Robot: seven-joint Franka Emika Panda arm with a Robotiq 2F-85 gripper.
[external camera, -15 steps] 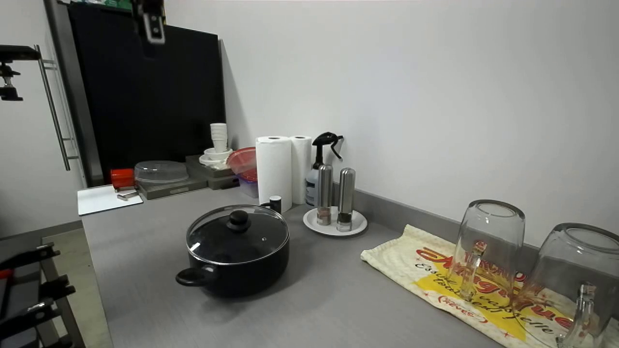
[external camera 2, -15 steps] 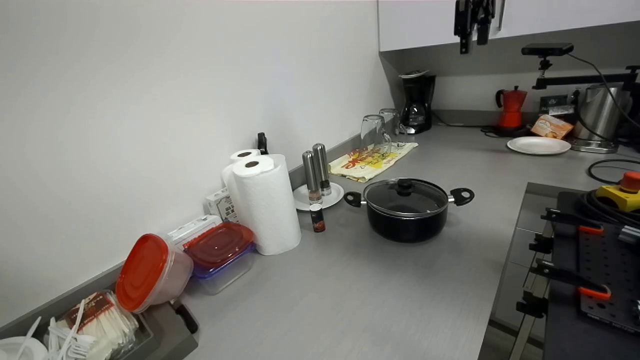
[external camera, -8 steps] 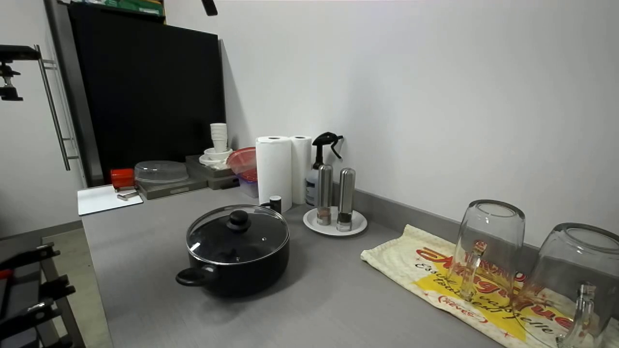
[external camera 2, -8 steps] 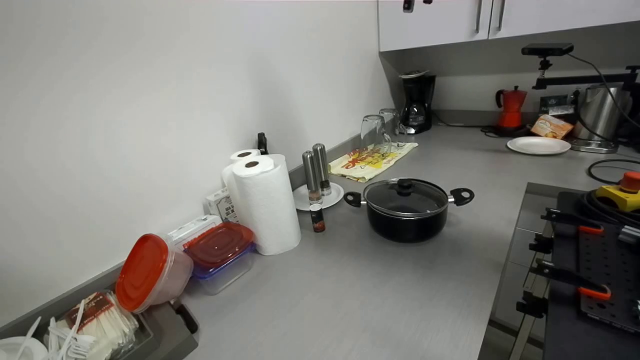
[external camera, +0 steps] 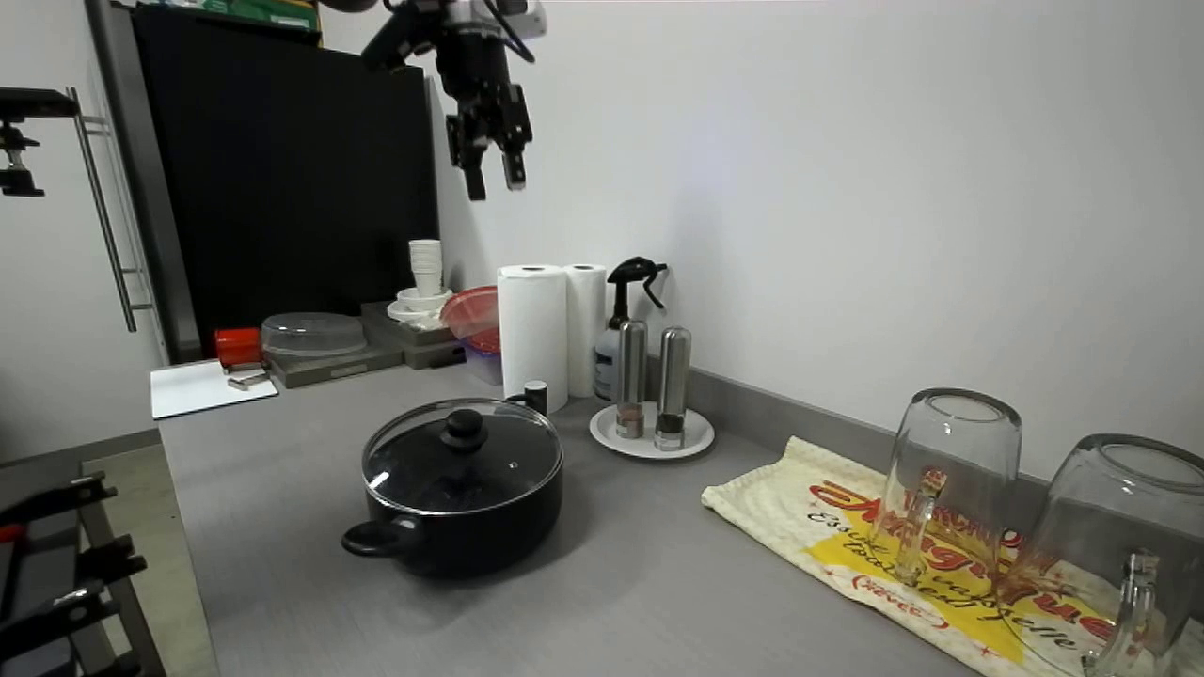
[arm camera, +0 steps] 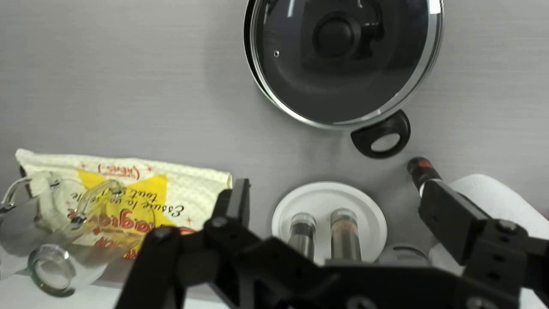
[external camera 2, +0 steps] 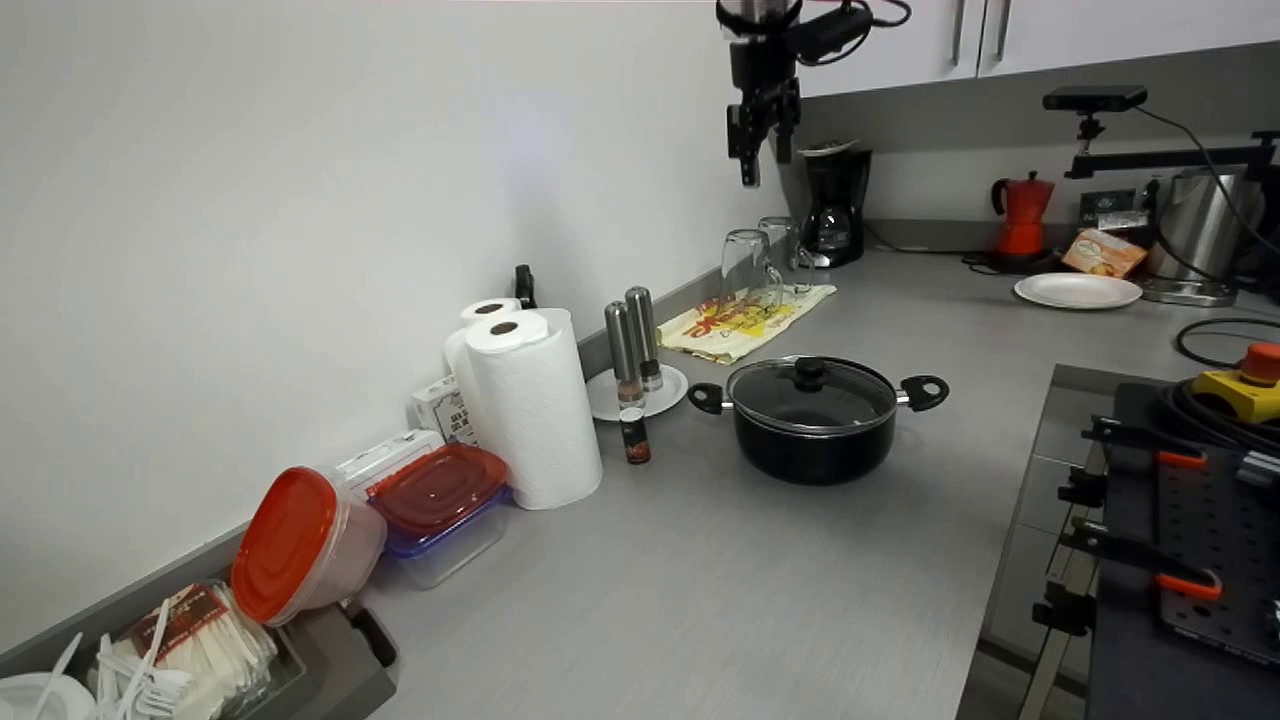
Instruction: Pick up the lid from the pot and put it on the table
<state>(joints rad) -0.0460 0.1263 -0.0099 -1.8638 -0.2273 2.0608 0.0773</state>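
Note:
The lid, see-through with a black centre knob, sits on the pot in both exterior views (external camera: pixel 463 461) (external camera 2: pixel 812 400) and in the wrist view (arm camera: pixel 343 77). The low black pot (external camera: pixel 475 545) (external camera 2: pixel 815 458) stands on the grey table (external camera: pixel 282 564) (external camera 2: pixel 700 600) (arm camera: pixel 128 94); one pot handle shows in the wrist view. My gripper (external camera: pixel 496 188) (external camera 2: pixel 767 170) hangs well above the table, higher than the lid and touching nothing. In the wrist view my gripper (arm camera: pixel 334 201) is open, its fingers wide apart with nothing held. The lid lies ahead of the fingers, cut by the frame's top edge.
Two metal grinders (external camera: pixel 632 376) stand on a small white plate (arm camera: pixel 283 210) near the wall. Paper towel rolls (external camera 2: pixel 540 420) and a small spice jar (external camera 2: pixel 635 437) are beside the pot. Upturned glasses (external camera: pixel 950 489) stand on a yellow-red cloth (external camera: pixel 818 527). A spray bottle (external camera: pixel 609 357) stands behind.
My gripper rose nearly out of both exterior views half a second ago, and is now lower again, nearer the wall. The lid and the pot have not moved.

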